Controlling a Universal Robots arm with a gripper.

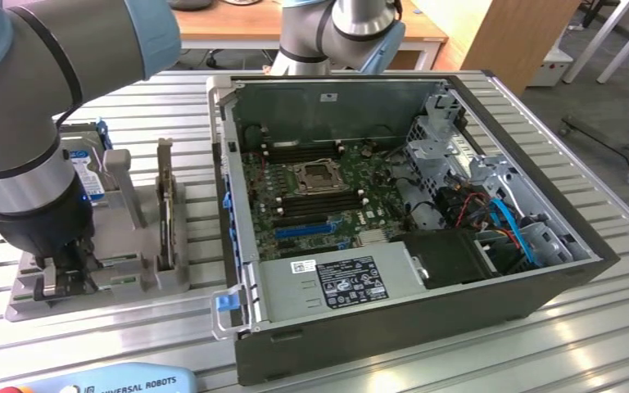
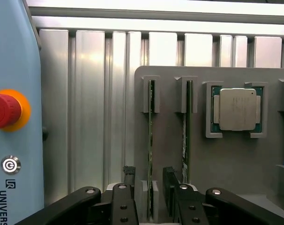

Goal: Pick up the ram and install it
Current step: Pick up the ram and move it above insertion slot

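Ram (image 2: 151, 140), edge-up in grey holder (image 2: 226, 159); fingers (image 2: 170, 180) spread astride it; grip should be centred and square.

Narrow gap beside ram (image 2: 151, 122); neighbouring stick (image 2: 188, 126) seemingly close to tool (image 2: 150, 176).

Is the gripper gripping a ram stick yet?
No: the gripper is open, its fingers on either side of the ram, which stands on edge in its holder.
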